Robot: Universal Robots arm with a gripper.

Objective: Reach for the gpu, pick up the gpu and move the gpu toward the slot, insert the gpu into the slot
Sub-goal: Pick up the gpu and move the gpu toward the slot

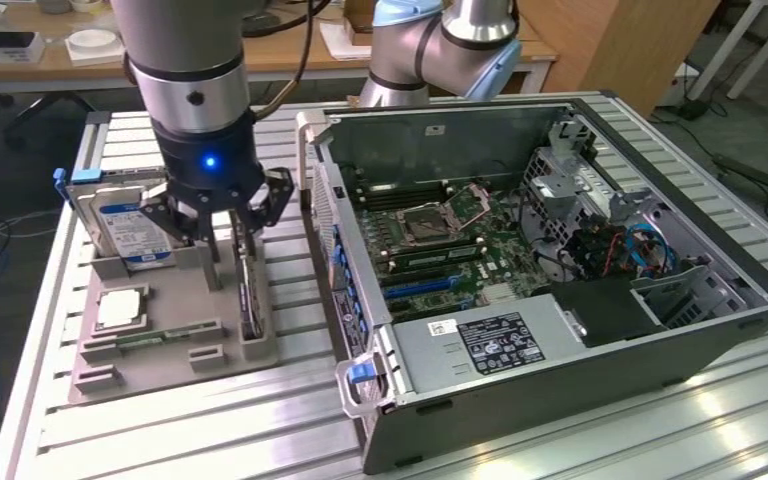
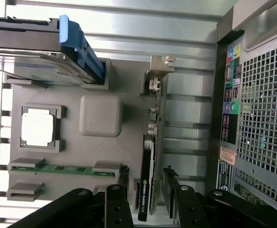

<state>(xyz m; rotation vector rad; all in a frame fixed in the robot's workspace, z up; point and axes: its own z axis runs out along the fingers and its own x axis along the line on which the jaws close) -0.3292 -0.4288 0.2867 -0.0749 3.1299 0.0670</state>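
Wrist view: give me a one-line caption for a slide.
Open gripper straddles the gpu standing on edge in the grey holder, beside the case.

Exterior cam: raised, off the table (image 1: 157, 430), looking down at an angle from mid range. Takes in the whole setup: tray (image 1: 171, 372) on the exterior view's left, open case (image 1: 584, 385) on its right, desks (image 1: 291, 50) behind. It sees into the case. Wrist cam: on the arm (image 1: 191, 70), facing straight down past the gripper (image 2: 147, 172), close over the tray. Shared: tray, hard drive (image 2: 43, 69), gpu (image 2: 153, 137) on edge, RAM stick (image 2: 62, 168), CPU (image 2: 37, 129), the case's rear panel (image 2: 231, 118).
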